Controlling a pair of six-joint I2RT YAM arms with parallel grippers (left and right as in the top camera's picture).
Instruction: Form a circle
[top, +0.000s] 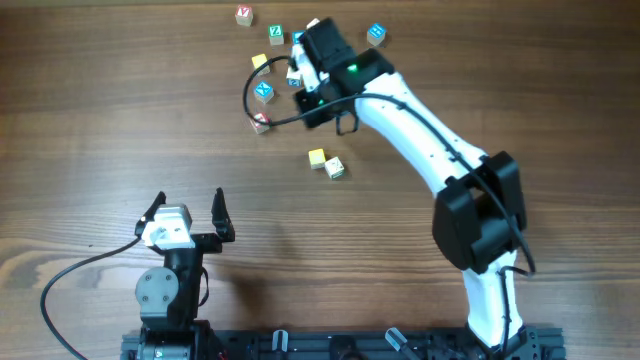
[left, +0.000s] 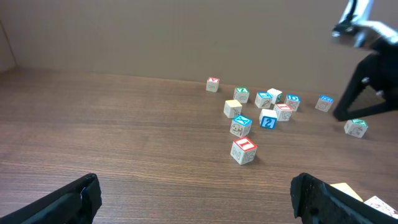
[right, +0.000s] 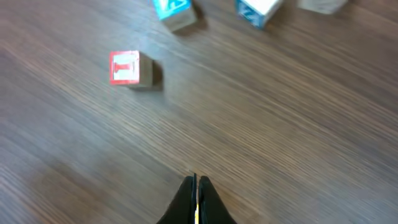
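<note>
No circle shows in any view; small wooden letter cubes lie loosely scattered at the far middle of the table. Among them are a red I cube (top: 261, 123) (right: 126, 67) (left: 244, 150), a blue X cube (top: 263, 91), a yellow cube (top: 259, 62) and a green cube (top: 275, 33). My right gripper (right: 196, 179) is shut on nothing and hovers over bare wood, with the red I cube off to its left. My left gripper (top: 188, 207) (left: 196, 193) stands wide open at the near left, far from the cubes.
A yellow cube (top: 316, 158) and a pale cube (top: 335, 168) lie together nearer the table's middle. A red-lettered cube (top: 243, 14) and a blue cube (top: 376, 34) sit at the far edge. The right arm (top: 420, 130) reaches diagonally across the right half.
</note>
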